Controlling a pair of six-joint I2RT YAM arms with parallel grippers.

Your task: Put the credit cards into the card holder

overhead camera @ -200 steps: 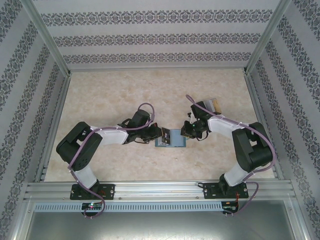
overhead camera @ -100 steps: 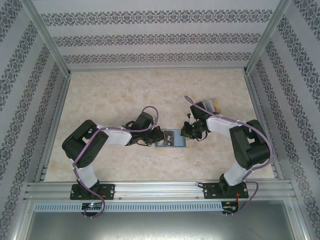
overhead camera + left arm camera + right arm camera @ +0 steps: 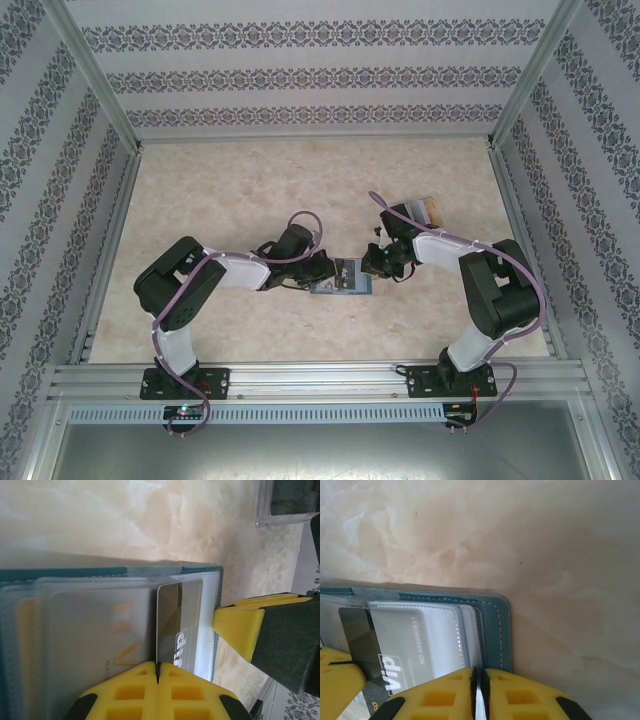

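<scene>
white letters spelling "vip", turned on their side, mark the dark grey card (image 3: pixel 180 611) at the open edge of the teal card holder (image 3: pixel 100 572), seen from the left wrist. in the right wrist view the same word shows near the card's lower end. beside it, under a frosted pocket (image 3: pixel 437 630), runs a printed line: "no" followed by a string of digits, mostly eights, not all legible. orange and pale marks on the tan card (image 3: pixel 90 645) under the clear sleeve are too blurred to read. from above, the print is too small to make out.
</scene>
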